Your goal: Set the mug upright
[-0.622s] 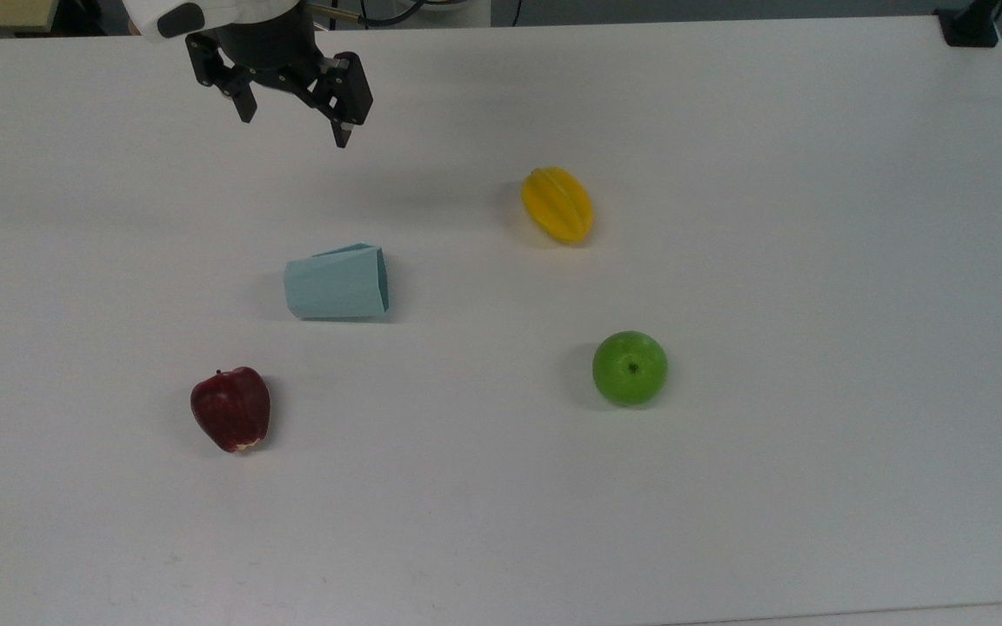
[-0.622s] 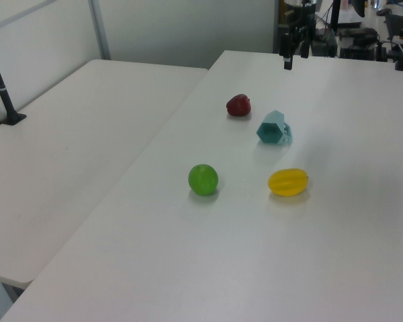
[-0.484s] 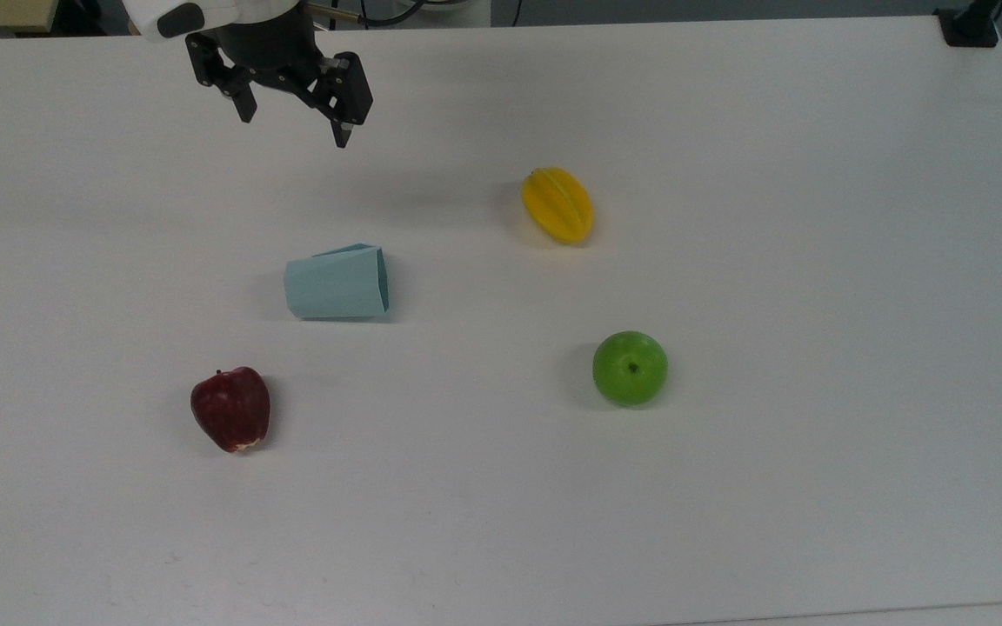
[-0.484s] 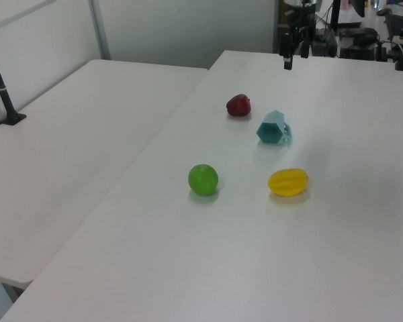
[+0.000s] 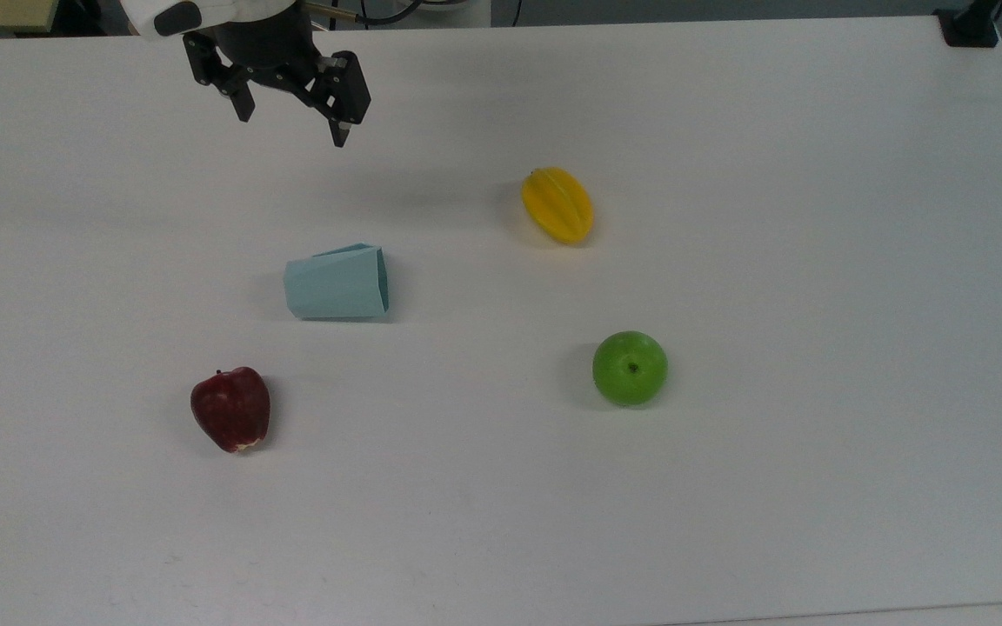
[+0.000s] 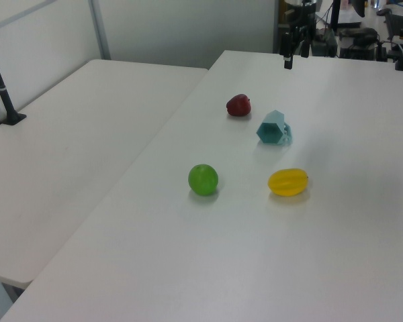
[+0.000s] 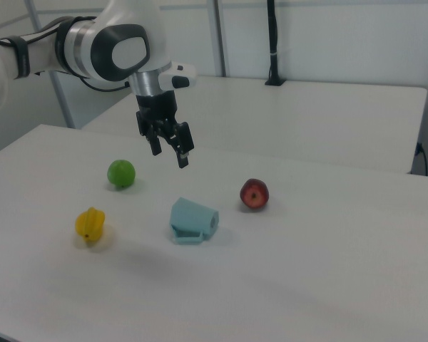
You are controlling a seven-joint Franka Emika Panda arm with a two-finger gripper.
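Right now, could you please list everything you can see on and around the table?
mug: one, pale blue, lying on its side near the table's middle, mouth toward the top view's right
red apple: one, dark red, below the mug in the top view
green apple: one, green, right of the mug in the top view
starfruit: one, yellow, above the green apple in the top view
table: one, white, bearing all of these
second table: one, white, at the left view's left
black post: one, standing on the second table
gripper: one, black, open, in the air above the mug in the top view, holding nothing
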